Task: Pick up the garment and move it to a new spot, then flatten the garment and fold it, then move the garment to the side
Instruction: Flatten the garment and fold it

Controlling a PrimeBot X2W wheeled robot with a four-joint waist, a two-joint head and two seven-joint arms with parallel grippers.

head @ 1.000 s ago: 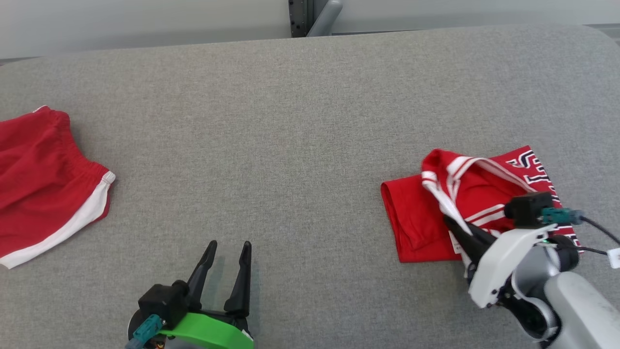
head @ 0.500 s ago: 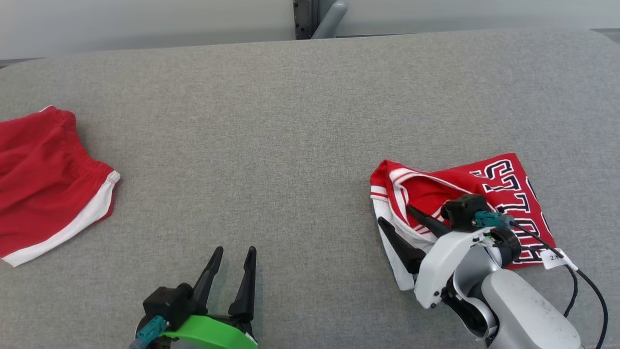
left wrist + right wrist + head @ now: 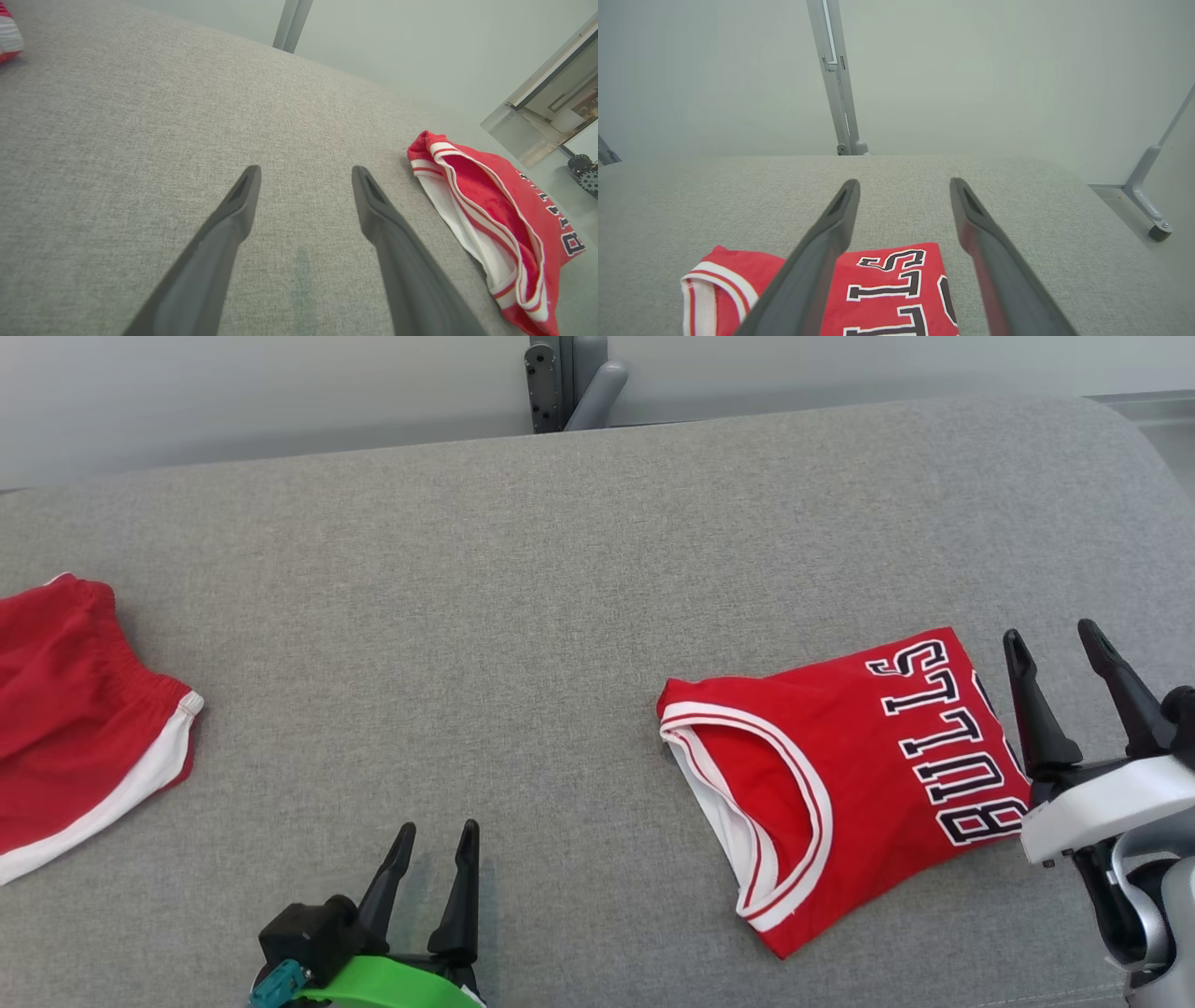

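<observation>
Both sets of jaws are hanging spread, gripping nothing. Your jersey (image 3: 840, 775) is lying folded flat on the surface (image 3: 523, 616), right of centre, just beside the right gripper (image 3: 1050, 635); guessing you're parking there for grabbing an edge and sliding it aside.

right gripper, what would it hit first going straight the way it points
Probably bare grey tabletop past the jersey, near the far edge; the right gripper might clear it, depth unclear.
</observation>
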